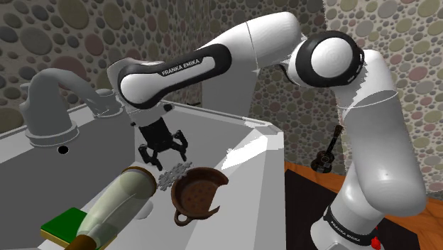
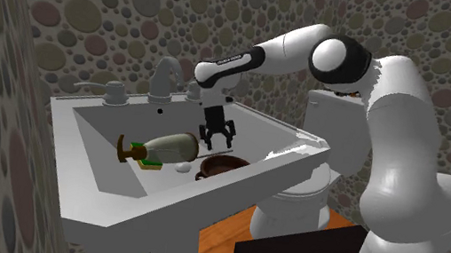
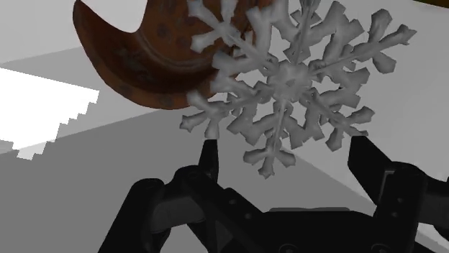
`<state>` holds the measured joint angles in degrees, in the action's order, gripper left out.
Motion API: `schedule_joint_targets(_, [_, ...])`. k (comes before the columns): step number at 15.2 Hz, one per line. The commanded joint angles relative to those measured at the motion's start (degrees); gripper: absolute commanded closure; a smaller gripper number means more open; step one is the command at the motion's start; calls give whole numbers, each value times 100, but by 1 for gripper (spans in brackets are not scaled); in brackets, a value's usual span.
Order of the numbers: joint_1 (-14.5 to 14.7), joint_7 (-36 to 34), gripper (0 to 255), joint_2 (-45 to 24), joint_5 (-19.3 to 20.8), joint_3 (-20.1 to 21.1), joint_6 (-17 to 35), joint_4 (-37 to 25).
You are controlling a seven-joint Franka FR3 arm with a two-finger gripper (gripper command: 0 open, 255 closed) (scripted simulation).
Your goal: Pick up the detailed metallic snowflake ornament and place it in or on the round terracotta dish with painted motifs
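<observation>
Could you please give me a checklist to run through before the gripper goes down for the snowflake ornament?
1. Is the gripper open: ok, its jaws stand apart.
2. Is the snowflake ornament lined up ahead, between them: ok.
3. Is the ornament free of the dish: cannot tell, it lies right beside the rim.
4. Is the dish empty: ok.
5. Is the bottle apart from the gripper: ok.

Shoulder cam sits close beside the sink, looking down into it. Second cam's further back, off the sink's front corner. Wrist cam's right above the sink floor. All share its inside.
</observation>
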<state>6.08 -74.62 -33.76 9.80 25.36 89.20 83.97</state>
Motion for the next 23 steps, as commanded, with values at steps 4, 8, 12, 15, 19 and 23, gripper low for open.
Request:
schedule_joint_targets(4, [-975,2677,0,2032,-826,858,1894,2386])
schedule_joint_targets(8, [-1486,5299,0,3545,-2289,1036,2734,3754])
schedule_joint_targets(12, [-1412,5258,0,3416,-2245,1037,3050,3950])
schedule_joint_targets(15, [-1379,5213,0,3281,-2194,1070,3334,4110])
schedule_joint_targets(19, [-1379,5213,0,3281,-2194,1070,3334,4110])
schedule_joint_targets(23, [-1379,5213,0,3282,-2194,1070,3333,4109])
